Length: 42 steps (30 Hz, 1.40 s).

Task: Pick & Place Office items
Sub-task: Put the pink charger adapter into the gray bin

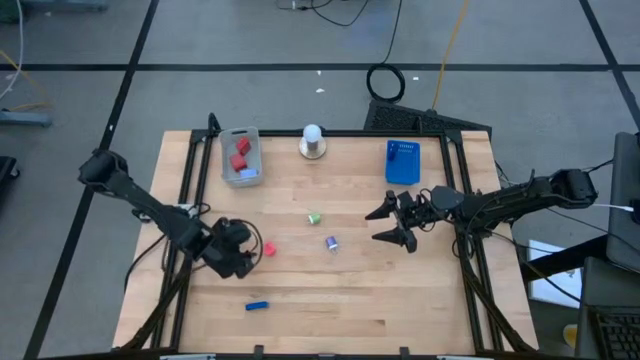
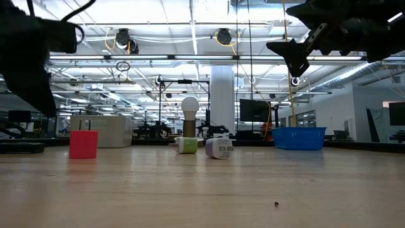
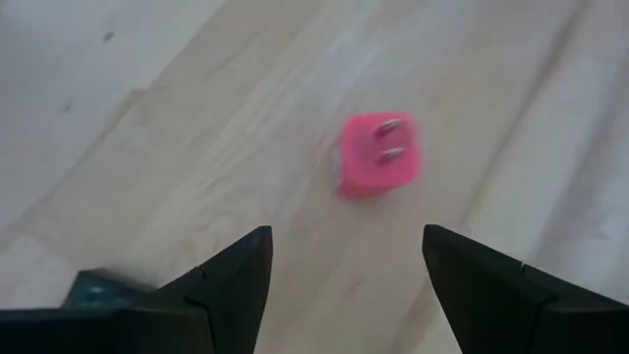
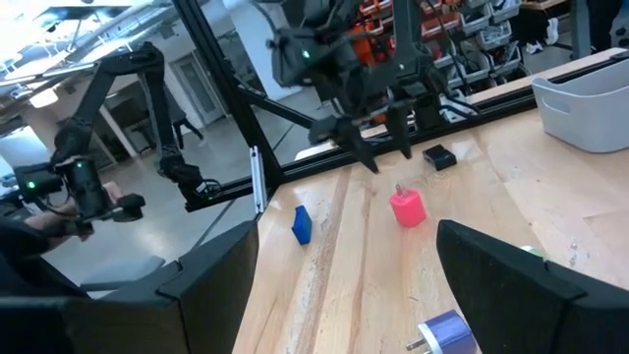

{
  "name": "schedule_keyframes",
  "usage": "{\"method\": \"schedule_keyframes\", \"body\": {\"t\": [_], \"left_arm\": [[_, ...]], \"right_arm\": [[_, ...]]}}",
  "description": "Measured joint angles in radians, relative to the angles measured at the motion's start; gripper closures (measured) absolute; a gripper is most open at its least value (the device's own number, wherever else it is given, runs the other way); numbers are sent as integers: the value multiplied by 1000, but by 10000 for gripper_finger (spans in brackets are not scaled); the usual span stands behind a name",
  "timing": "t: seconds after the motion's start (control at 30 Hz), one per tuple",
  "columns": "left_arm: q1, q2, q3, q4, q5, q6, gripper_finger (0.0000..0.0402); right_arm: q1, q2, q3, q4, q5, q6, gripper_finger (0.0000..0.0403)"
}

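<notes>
Two grippers empty, jaws parted. Left gripper (image 1: 250,252) hovers just beside red plug block (image 1: 269,249), left of tabletop centre. Advice: centre fingers (image 3: 231,280) astride block, descend straight, clamp sides clear of prongs. Right gripper (image 1: 392,224) waits right of centre.

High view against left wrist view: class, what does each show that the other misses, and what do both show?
Only the high view shows the grey tray, the blue tray, the blue stick and the open right gripper. Only the left wrist view shows two metal prongs on the red block. Both show that block on the table just beyond the open left gripper.
</notes>
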Motion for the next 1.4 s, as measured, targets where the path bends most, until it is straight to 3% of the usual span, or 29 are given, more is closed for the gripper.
{"method": "schedule_keyframes", "body": {"t": [0.27, 0.53, 0.77, 1.13, 1.4], "left_arm": [[8, 104, 0, 46, 6, 39, 135], [-2, 120, 0, 139, -46, 135, 135], [-1, 125, 0, 144, -60, 140, 135], [9, 279, 0, 258, -59, 144, 135], [54, 307, 0, 267, -62, 149, 135]], "right_arm": [[34, 0, 0, 8, 19, -1, 101], [42, 0, 0, 10, 53, -9, 101], [42, 0, 0, 14, 53, -8, 101], [42, 0, 0, 16, 53, -8, 101], [42, 0, 0, 22, 53, -8, 101]]}}
